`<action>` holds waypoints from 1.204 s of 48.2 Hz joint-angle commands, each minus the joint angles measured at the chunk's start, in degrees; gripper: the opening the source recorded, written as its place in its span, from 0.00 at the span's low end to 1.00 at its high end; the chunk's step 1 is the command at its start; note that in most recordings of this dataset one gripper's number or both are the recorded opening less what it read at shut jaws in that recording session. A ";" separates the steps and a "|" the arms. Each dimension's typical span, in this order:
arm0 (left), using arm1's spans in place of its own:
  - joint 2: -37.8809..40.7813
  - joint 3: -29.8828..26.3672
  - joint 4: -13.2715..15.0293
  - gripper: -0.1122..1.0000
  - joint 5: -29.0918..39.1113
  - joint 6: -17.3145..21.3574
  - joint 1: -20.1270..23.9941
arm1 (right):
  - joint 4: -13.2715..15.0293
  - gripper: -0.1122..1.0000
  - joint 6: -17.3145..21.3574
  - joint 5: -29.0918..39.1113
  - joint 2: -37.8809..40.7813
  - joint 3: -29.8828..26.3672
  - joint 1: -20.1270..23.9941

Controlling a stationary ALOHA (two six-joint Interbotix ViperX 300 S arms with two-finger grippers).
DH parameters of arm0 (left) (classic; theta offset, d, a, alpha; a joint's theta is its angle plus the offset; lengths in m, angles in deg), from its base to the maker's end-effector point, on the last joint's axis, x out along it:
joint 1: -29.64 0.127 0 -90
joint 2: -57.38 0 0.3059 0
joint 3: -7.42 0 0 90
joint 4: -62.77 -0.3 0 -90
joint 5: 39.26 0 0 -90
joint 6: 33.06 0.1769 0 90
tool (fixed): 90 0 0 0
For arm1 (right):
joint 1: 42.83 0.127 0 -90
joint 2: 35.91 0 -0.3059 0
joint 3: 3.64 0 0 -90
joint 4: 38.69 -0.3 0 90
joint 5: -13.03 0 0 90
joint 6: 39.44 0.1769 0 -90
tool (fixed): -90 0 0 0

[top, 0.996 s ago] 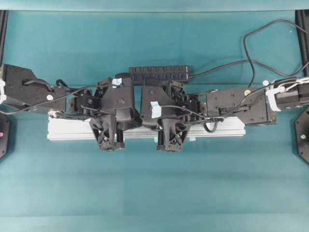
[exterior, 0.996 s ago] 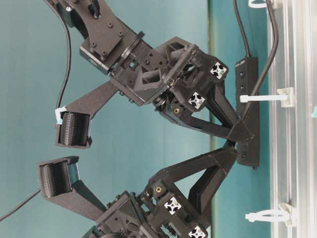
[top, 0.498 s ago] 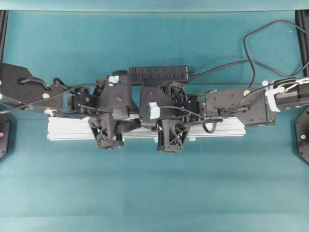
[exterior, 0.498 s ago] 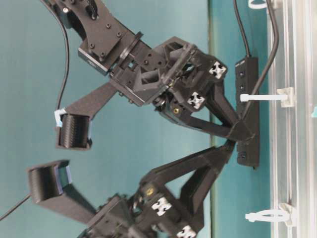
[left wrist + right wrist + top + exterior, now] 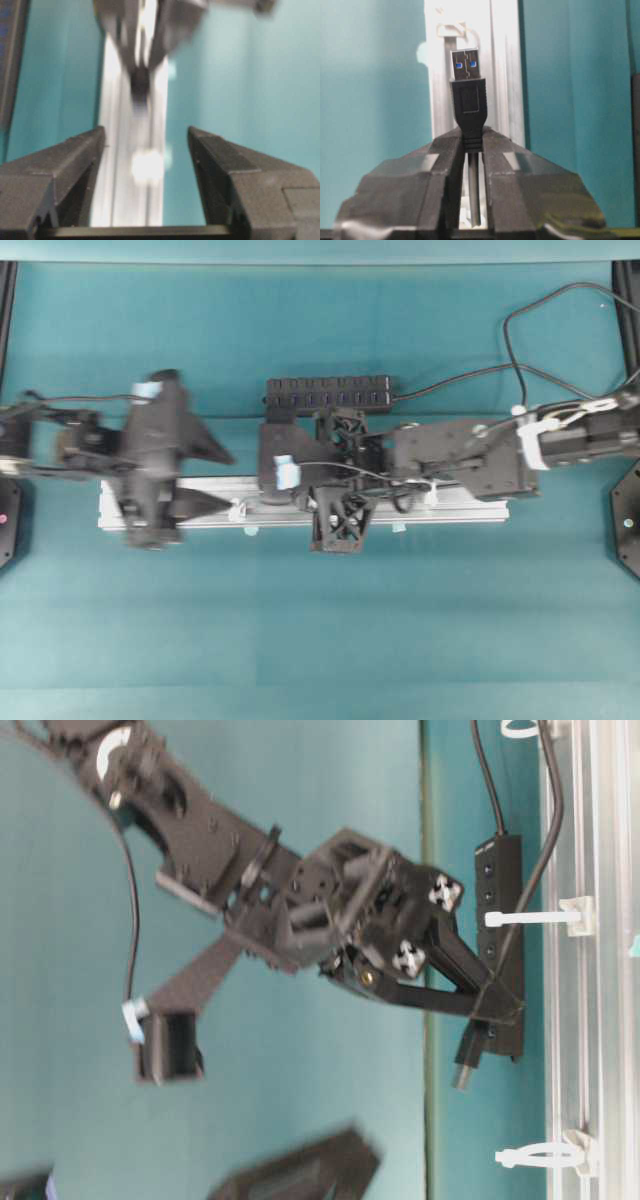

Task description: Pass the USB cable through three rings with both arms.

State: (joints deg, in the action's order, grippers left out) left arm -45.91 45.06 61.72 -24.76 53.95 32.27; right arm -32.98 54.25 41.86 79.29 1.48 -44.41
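While gripped just behind the plug by the right gripper (image 5: 472,150), USB cable (image 5: 468,100) points at a ring (image 5: 451,29) on the rail (image 5: 505,75); left gripper (image 5: 145,160) wide, empty. Could snag the ring if misaligned.

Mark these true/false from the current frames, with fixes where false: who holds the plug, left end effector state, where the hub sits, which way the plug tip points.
1. The right end effector is shut on the USB cable just behind its plug. True.
2. The left end effector grips the plug. False: its jaws stand open with nothing between them, apart from the plug.
3. In the overhead view the black hub strip lies on top of the silver rail. False: it lies on the table beyond the rail.
4. In the right wrist view the plug's metal tip points toward a white ring on the rail. True.
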 commanded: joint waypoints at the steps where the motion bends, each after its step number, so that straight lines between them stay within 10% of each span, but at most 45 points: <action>1: -4.75 1.41 -0.09 0.71 0.97 -0.70 0.18 | 0.09 0.05 -0.53 2.55 0.62 -2.64 0.35; 17: -15.91 6.94 -0.09 0.70 3.08 -5.10 0.44 | -0.26 0.05 -0.62 5.63 5.36 -7.82 1.41; 58: -16.08 8.17 -0.09 0.70 3.16 -5.27 0.26 | -0.53 0.04 -0.09 5.54 10.02 -11.87 1.23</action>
State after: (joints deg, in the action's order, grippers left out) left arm -61.73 53.50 61.81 -21.33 48.68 32.71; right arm -33.42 54.16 47.84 89.48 -9.94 -42.91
